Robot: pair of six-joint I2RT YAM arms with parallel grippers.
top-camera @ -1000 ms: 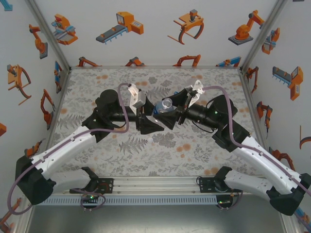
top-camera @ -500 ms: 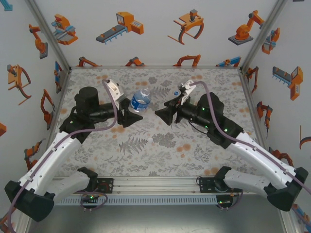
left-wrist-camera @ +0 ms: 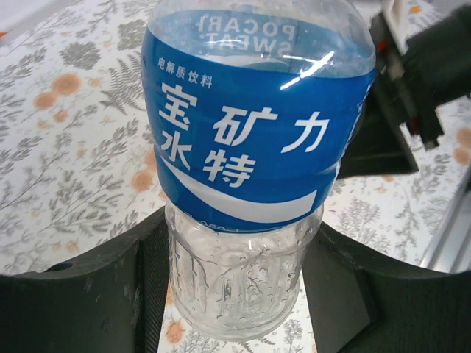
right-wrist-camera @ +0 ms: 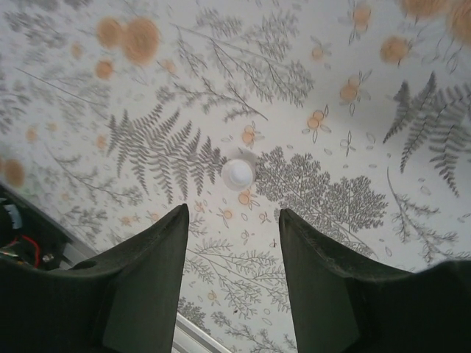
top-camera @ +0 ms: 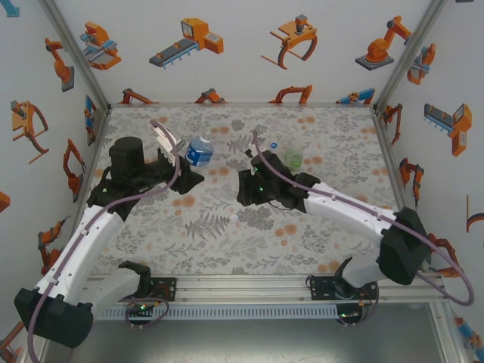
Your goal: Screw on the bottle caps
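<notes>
The blue-labelled bottle point(top-camera: 200, 151) point(left-wrist-camera: 250, 140) is held up at the back left, and my left gripper point(top-camera: 192, 168) point(left-wrist-camera: 237, 283) is shut on its clear lower part, both fingers pressed against its sides. Its top is too small to read. A green-tinted bottle point(top-camera: 293, 156) stands alone at the back, right of centre. My right gripper point(top-camera: 243, 198) point(right-wrist-camera: 232, 254) hangs open over the mat, tilted toward the near side. A small white cap point(right-wrist-camera: 238, 173) point(top-camera: 240, 218) lies flat on the mat just beyond its fingertips, apart from them. The colourless bottle is out of view.
A tiny bluish cap point(top-camera: 274, 144) lies left of the green bottle. The right arm's black link point(left-wrist-camera: 434, 66) is close to the held bottle's right side. The rail point(top-camera: 242, 287) runs along the near table edge; patterned walls enclose the other sides.
The grippers parted at the centre. My left one carried the blue-labelled bottle back and left. My right one let go, swung left and tipped down over the white cap, uncovering the green bottle.
</notes>
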